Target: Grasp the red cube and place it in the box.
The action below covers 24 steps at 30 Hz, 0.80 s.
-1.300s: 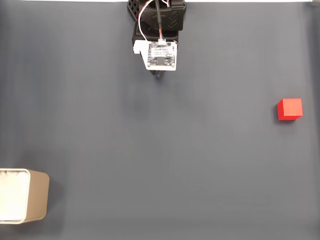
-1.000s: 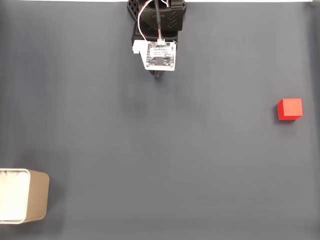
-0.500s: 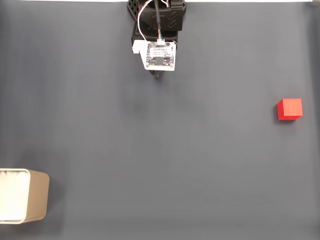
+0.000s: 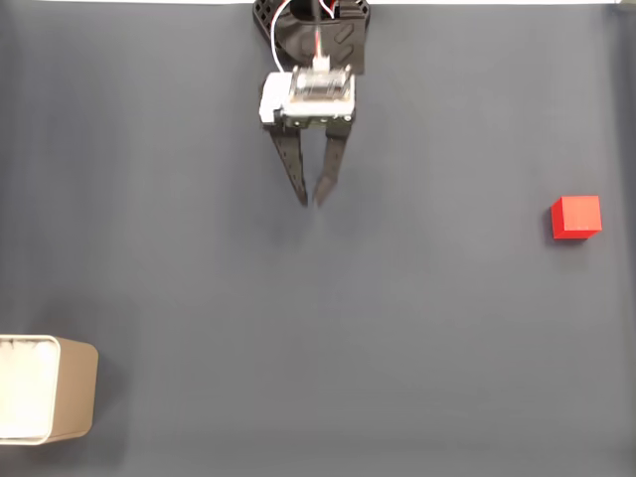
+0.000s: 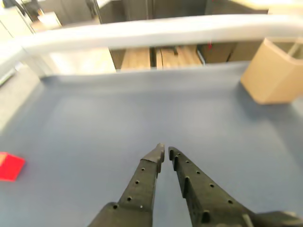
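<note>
From the twelve o'clock edge of the grey table the arm reaches in, its gripper pointing toward six with the two black fingers drawn close, a thin gap between the tips. The red cube sits well apart at three o'clock. The box stands far off at eight o'clock, cut by the edge.
</note>
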Each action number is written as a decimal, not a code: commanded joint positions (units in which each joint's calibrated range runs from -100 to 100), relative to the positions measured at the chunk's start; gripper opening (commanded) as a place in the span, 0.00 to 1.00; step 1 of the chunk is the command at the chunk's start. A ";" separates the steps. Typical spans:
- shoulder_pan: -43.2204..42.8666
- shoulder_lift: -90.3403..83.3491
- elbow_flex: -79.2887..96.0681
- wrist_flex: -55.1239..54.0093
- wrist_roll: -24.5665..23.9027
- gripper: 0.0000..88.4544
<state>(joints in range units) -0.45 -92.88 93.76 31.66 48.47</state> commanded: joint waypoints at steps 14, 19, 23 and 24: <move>-1.47 34.65 -61.37 12.93 -0.24 0.00; -2.04 43.23 -73.60 29.73 -0.59 0.00; -3.96 47.90 -78.98 40.96 -0.10 0.00; -4.53 48.77 -79.53 42.68 0.00 0.00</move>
<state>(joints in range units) -3.34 -45.90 18.81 68.42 48.18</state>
